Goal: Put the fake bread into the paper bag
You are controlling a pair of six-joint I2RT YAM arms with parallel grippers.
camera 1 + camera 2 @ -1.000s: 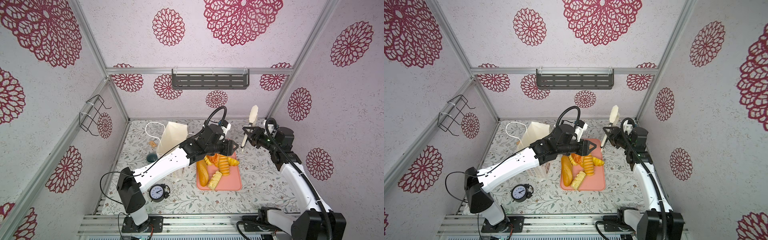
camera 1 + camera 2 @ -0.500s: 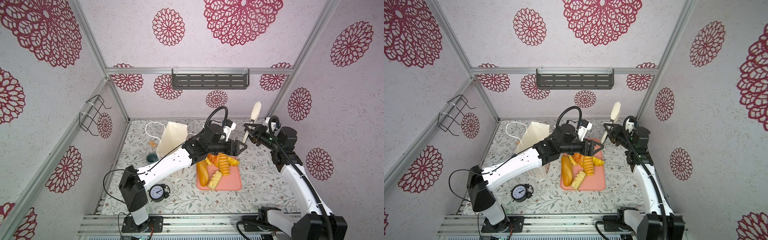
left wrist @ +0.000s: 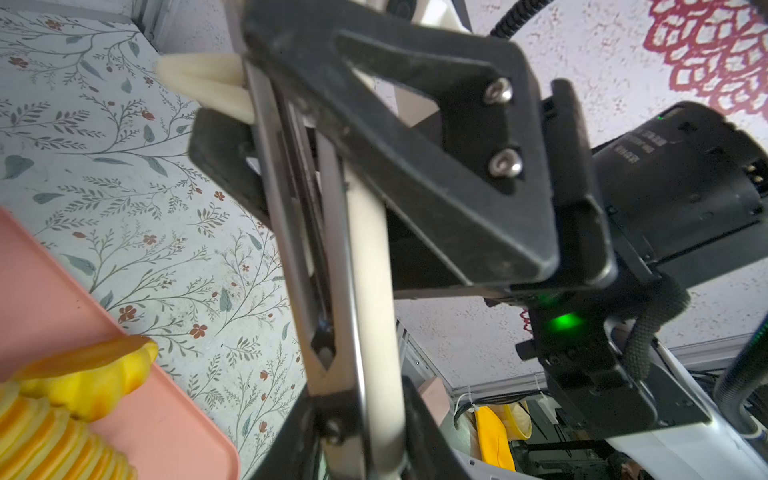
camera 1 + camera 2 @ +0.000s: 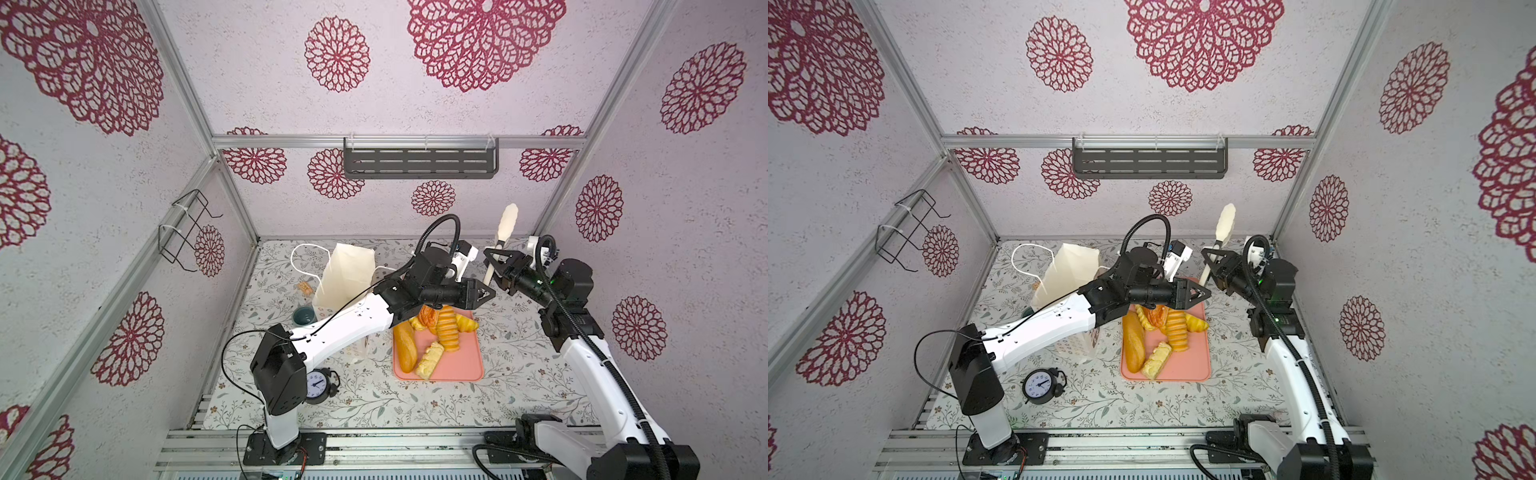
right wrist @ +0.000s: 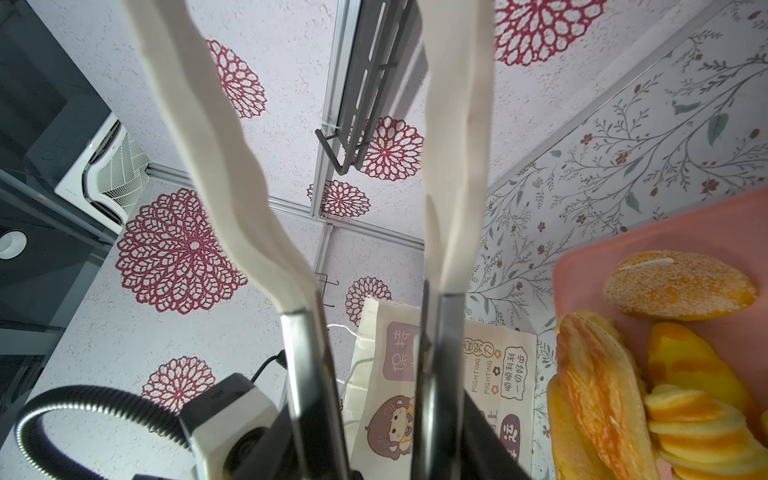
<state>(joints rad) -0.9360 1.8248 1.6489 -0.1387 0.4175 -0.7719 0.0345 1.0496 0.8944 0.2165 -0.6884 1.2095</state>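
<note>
**Q:** What occupies the left of the table?

**A:** Rear left: the paper bag (image 4: 345,272), upright, cord handles raised. Just beside it are a small tan cracker (image 4: 305,287) and a blue cup (image 4: 303,316). An alarm clock (image 4: 318,384) sits nearer the front. The left arm (image 4: 349,324) crosses in front of the bag.

**Q:** And the centre?

**A:** The fake bread (image 4: 428,318) lies heaped on a pink tray (image 4: 471,361), to the right of the bag. A long smooth loaf (image 4: 404,347) lies along the tray's left edge, with a pale slab (image 4: 430,359) beside it. The ridged rolls (image 4: 448,338) lie toward the far end. Above the tray's far edge, the left gripper (image 4: 487,294) points right. In the left wrist view its fingers (image 3: 286,440) flank the metal end of the tongs (image 4: 508,222) with a narrow gap. Whether they actually pinch it cannot be told.

**Q:** And the right?

**A:** The right gripper (image 4: 496,254) is clamped on the tongs' metal arms. It holds them tilted and clear of the table, with the cream tips uppermost and spread apart.
</note>
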